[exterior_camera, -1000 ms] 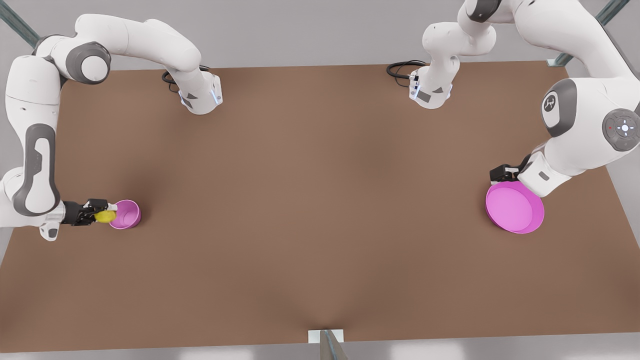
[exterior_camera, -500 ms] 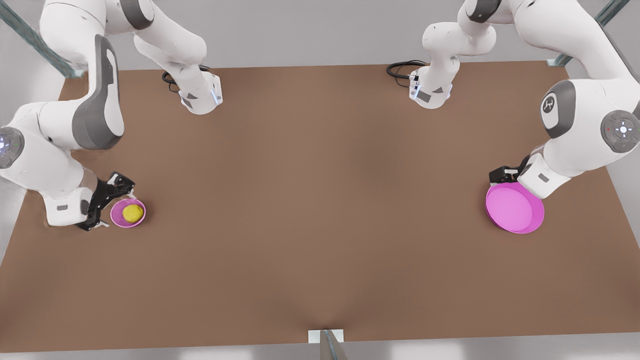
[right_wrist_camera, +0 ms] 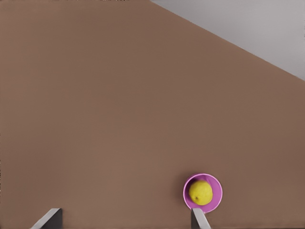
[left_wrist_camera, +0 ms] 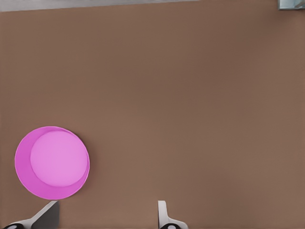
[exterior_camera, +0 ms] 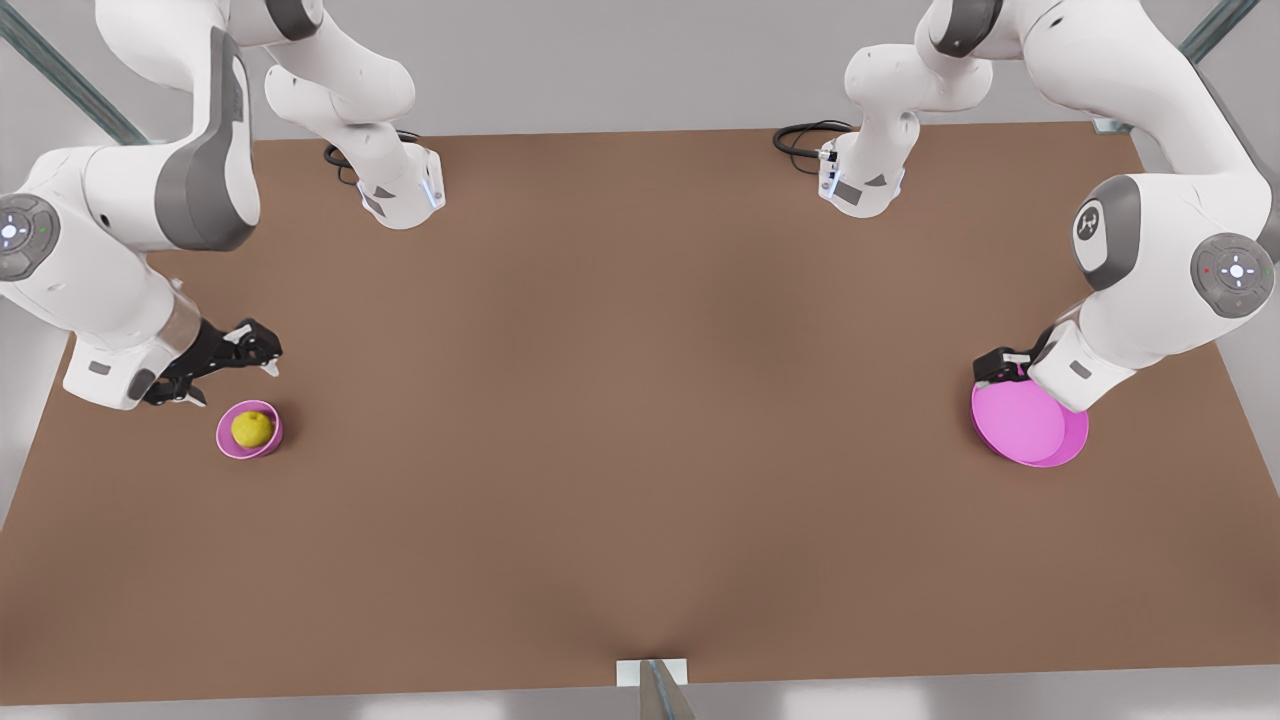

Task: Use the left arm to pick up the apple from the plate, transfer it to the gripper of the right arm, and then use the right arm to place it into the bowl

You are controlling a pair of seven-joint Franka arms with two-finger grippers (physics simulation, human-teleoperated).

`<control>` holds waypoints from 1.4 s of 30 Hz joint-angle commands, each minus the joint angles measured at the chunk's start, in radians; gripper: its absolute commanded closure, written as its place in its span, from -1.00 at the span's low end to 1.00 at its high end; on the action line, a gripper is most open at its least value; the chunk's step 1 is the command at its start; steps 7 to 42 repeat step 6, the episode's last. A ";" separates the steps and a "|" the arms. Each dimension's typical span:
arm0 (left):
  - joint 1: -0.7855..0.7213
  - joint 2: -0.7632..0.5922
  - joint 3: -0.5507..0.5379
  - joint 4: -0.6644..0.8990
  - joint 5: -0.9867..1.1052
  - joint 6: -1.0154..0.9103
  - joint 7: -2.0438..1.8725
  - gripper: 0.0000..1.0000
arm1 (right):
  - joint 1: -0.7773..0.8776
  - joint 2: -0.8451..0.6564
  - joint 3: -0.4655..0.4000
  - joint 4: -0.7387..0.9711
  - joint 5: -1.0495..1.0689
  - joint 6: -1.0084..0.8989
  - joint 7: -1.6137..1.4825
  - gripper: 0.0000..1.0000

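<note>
The yellow-green apple (exterior_camera: 252,428) (right_wrist_camera: 200,192) lies inside the small pink bowl (exterior_camera: 225,441) (right_wrist_camera: 217,193) near the front view's left edge. My right gripper (exterior_camera: 231,379) (right_wrist_camera: 125,218) hovers open just behind the bowl, holding nothing. At the front view's right sits the wide magenta plate (exterior_camera: 1030,425) (left_wrist_camera: 52,162), which is bare. My left gripper (exterior_camera: 1000,364) (left_wrist_camera: 105,214) hangs over the plate's back rim, its fingertips (left_wrist_camera: 163,212) spread wide with nothing between them.
Both arm bases (exterior_camera: 400,195) (exterior_camera: 860,185) stand at the back edge of the brown table (exterior_camera: 640,400), each with a black cable. A metal post (exterior_camera: 655,688) rises at the middle of the front edge.
The right gripper let the apple go into the bowl, then lifted and drew back behind it. The left arm shifted only slightly above the plate.
</note>
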 commanded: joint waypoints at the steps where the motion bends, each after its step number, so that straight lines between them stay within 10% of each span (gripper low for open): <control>1: 0.000 -0.001 0.001 0.001 0.001 0.008 0.022 -1.00 | -0.019 -0.004 -0.001 0.000 0.011 -0.001 0.378 -1.00; 42: 0.000 -0.001 0.001 0.001 0.001 0.008 0.021 -1.00 | -0.021 -0.011 0.005 0.000 0.013 -0.032 0.383 -1.00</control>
